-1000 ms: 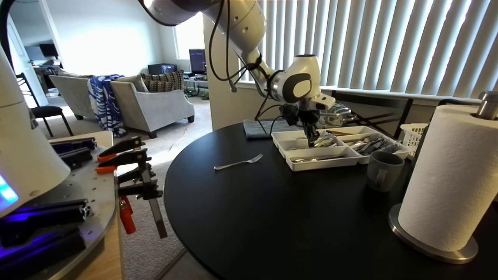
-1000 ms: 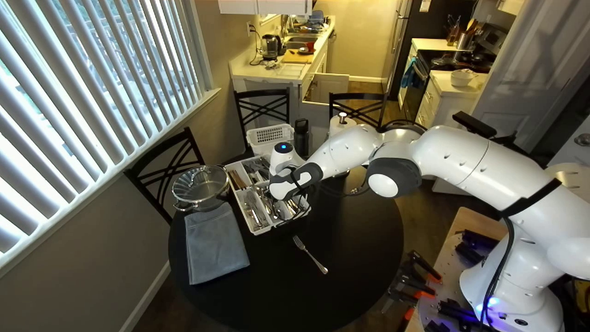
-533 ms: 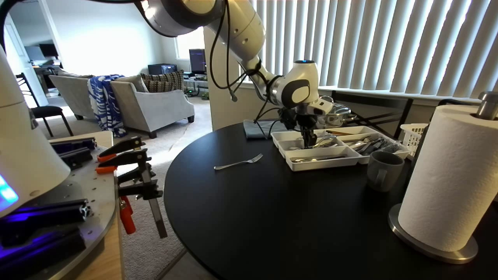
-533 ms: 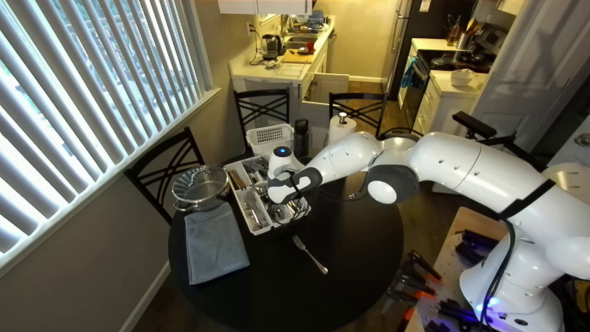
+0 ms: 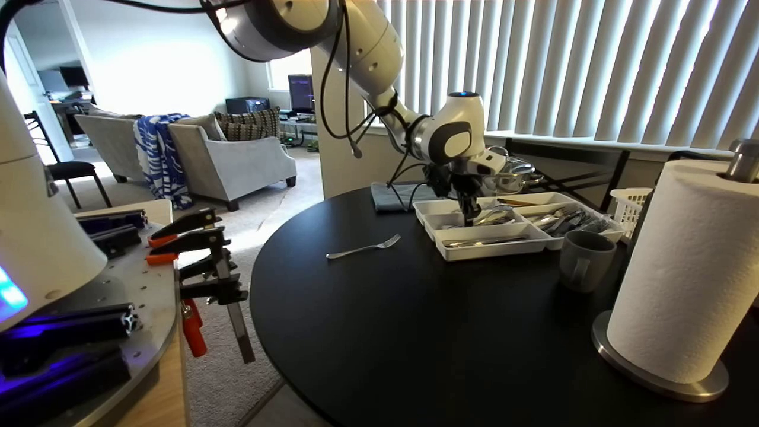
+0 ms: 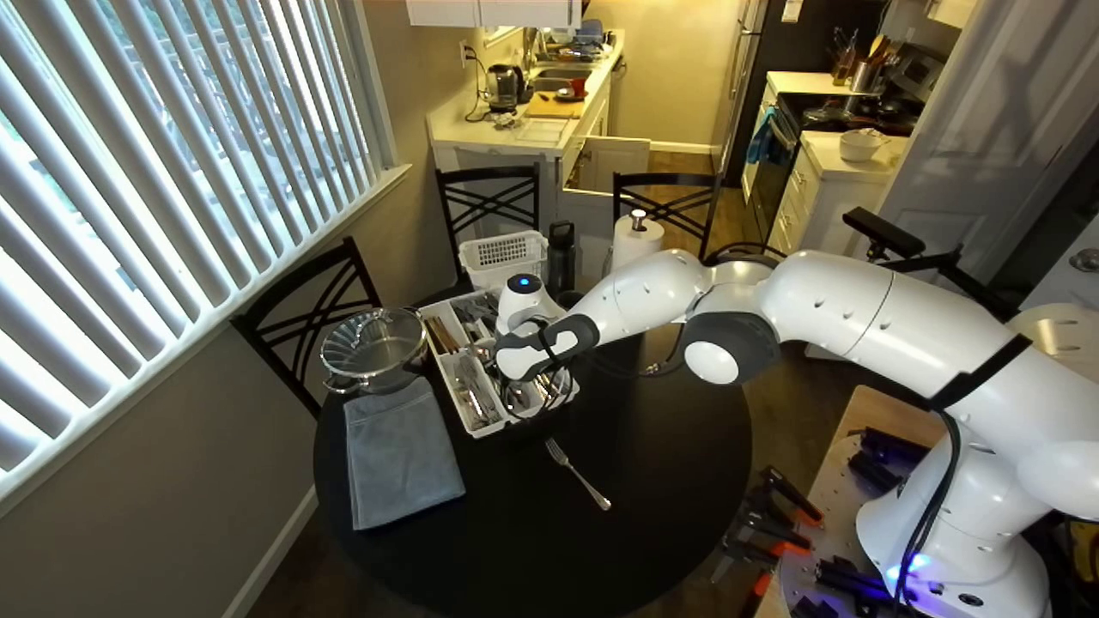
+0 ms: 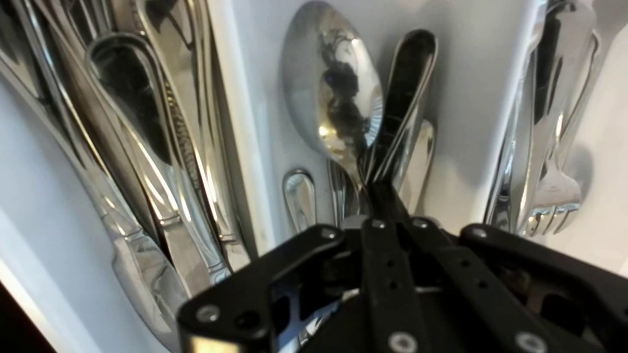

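My gripper point(image 7: 380, 189) points down into a middle compartment of a white cutlery tray point(image 5: 498, 251), its fingers drawn together. Right at the fingertips lie the neck of a shiny spoon point(image 7: 338, 83) and a dark-reflecting utensil handle point(image 7: 411, 63). Whether either is pinched between the tips I cannot tell. A small looped handle point(image 7: 300, 198) rests to their left in the same compartment. Knives and other handles point(image 7: 147, 274) fill the compartment on the left; forks point(image 7: 554, 193) lie in the one on the right. A single fork point(image 5: 363, 246) lies outside the tray on the black table point(image 5: 415, 332).
Around the tray stand a grey mug point(image 5: 584, 261), a paper towel roll point(image 5: 682, 267), a glass-lidded pot point(image 6: 373, 352), a white basket point(image 6: 504, 257) and a black bottle point(image 6: 561, 257). A folded grey cloth point(image 6: 403, 463) lies beside the pot. Clamps point(image 5: 207, 255) stick out from the robot's stand.
Over the first half second my arm came down, and the gripper sank deeper into the tray, shifting slightly left in an exterior view. Since then it has barely moved. The lone fork stayed put.
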